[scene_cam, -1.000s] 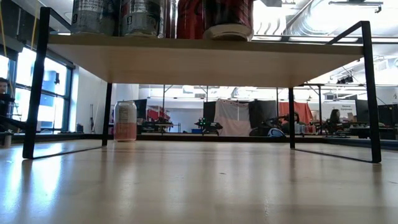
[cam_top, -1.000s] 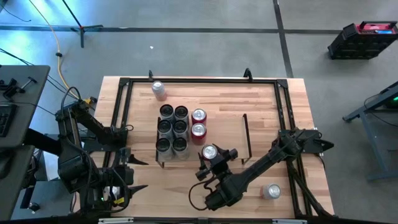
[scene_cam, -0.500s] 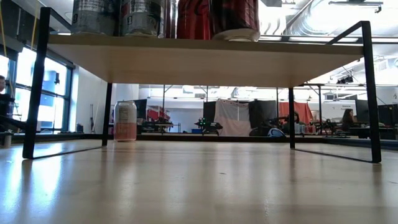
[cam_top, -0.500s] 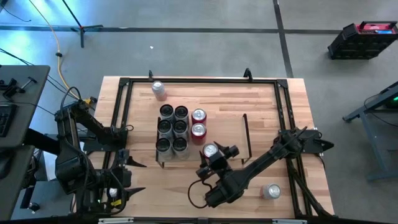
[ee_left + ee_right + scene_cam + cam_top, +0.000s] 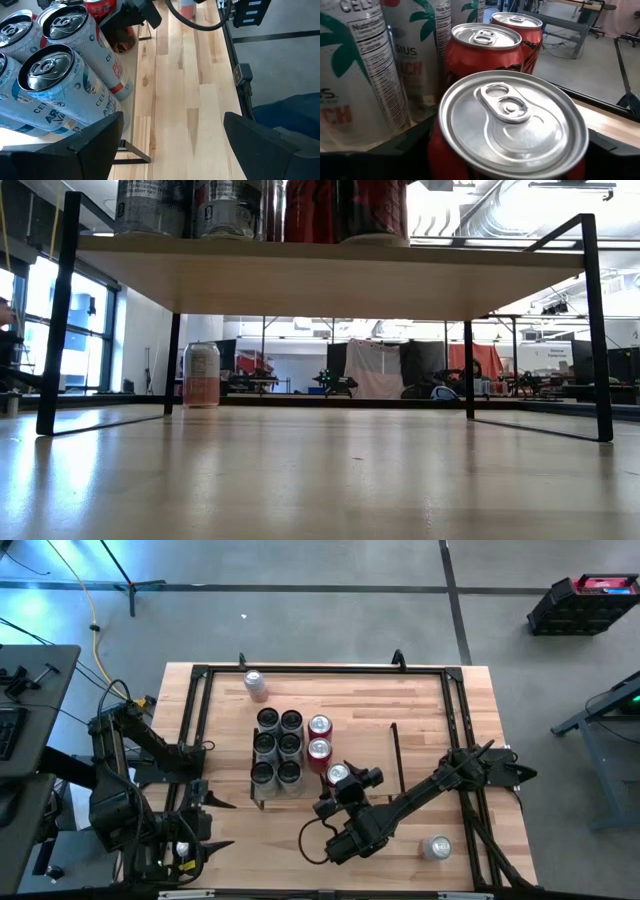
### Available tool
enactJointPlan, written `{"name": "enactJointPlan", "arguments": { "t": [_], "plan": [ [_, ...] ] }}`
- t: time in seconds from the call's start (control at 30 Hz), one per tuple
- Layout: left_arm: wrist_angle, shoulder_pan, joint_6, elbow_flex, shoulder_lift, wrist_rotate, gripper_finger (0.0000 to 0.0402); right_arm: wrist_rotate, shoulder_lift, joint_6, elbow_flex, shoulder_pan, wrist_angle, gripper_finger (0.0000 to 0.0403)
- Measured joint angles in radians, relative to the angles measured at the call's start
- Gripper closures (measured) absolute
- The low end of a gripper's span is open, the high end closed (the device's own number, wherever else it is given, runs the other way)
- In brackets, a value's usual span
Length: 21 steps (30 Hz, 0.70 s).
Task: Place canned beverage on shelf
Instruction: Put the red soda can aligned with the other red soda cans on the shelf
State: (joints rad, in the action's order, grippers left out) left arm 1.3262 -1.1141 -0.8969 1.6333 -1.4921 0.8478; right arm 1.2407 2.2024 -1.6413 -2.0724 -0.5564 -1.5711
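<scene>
Currently a red can (image 5: 338, 775) is clamped in the right jaws (image 5: 340, 780) at the shelf (image 5: 355, 740) front, at six o'clock of two red cans (image 5: 319, 737). Left jaws (image 5: 170, 145) are held apart at nine o'clock of the shelf.

Glossy metal cans (image 5: 512, 125), matt light-wood shelf (image 5: 330, 280)

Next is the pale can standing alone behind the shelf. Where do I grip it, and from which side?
Grip the pale pink-and-white can around its round side wall, mid-height, coming level from the table's left with the open left gripper. It stands upright and alone with bare wood there; the light-wood shelf blocks the front, and the right gripper is busy holding a red can.
</scene>
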Motion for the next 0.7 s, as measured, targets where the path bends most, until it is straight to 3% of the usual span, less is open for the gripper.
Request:
{"name": "enactJointPlan", "arguments": {
  "t": [0.7],
  "plan": [
    [0.000, 0.000, 0.009, 0.000, 0.000, 0.000, 0.0067, -0.020, -0.001, -0.017, 0.000, 0.007, -0.001, 0.0091]
  ]
}}
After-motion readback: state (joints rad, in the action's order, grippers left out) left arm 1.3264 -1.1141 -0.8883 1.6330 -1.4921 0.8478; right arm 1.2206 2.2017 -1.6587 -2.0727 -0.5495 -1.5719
